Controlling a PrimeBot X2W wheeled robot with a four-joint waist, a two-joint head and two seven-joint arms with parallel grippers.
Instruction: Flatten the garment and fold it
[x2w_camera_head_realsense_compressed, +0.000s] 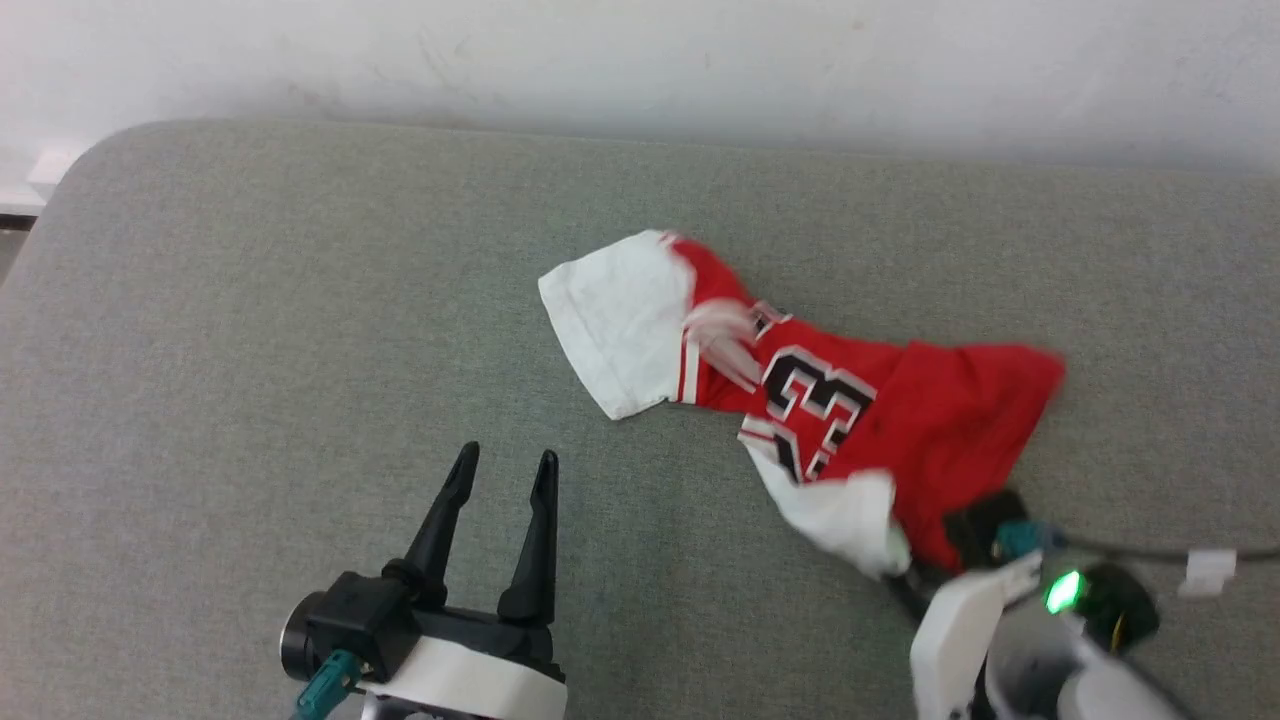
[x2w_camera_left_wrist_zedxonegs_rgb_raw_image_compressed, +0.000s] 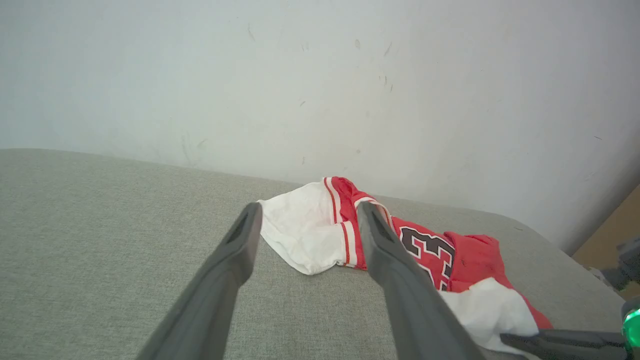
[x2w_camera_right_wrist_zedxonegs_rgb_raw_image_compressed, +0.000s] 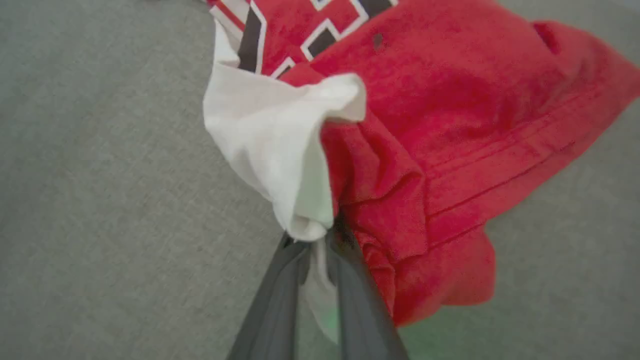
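My right gripper (x2w_camera_right_wrist_zedxonegs_rgb_raw_image_compressed: 312, 239) clamped on garment (x2w_camera_head_realsense_compressed: 900, 410), fingers nearly together, pinching white sleeve (x2w_camera_right_wrist_zedxonegs_rgb_raw_image_compressed: 270, 130) and red fold at its near edge. Garment lies crumpled on grey cushion (x2w_camera_head_realsense_compressed: 250, 300), right of centre in head view, other white sleeve (x2w_camera_head_realsense_compressed: 620, 320) spread flat toward left. My left gripper (x2w_camera_head_realsense_compressed: 507, 452) hovers wide, empty, over bare cushion, apart from cloth

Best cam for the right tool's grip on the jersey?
Right wrist view: right tool pinching the garment's white sleeve, close up. Head view hides its fingertips under cloth; left wrist view clips it at the corner.
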